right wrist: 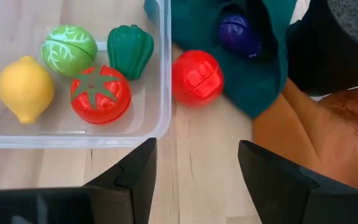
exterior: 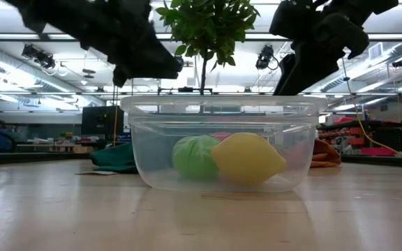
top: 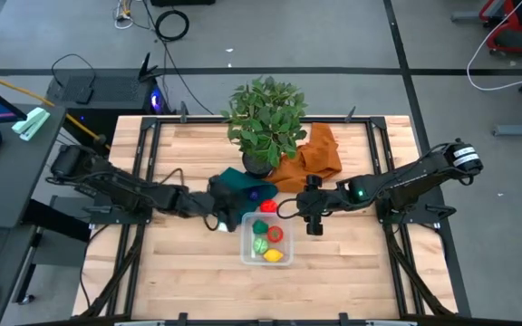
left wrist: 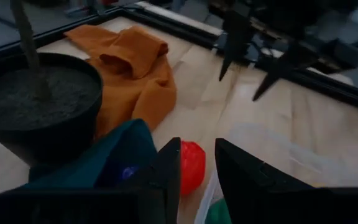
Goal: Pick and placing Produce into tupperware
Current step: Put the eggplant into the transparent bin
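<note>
Purple produce (right wrist: 239, 32) half under green cloth (right wrist: 253, 68)

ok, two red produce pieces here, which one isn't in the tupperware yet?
The plain red ball, lying on the table just outside the tupperware wall beside the teal cloth. The red tomato with the green star top is already inside.

Tupperware (top: 265, 241): open on top, four pieces inside; I can drop in from above.
Red piece (right wrist: 197, 76): just outside the tupperware wall, on bare wood beside the green cloth (right wrist: 229, 50).
Plant pot (top: 259, 165): at 12 o'clock from the tupperware, foliage overhanging.
Orange cloth (top: 314, 156): at 1 o'clock.
6 o'clock: bare table (top: 333, 281), free passage.
</note>
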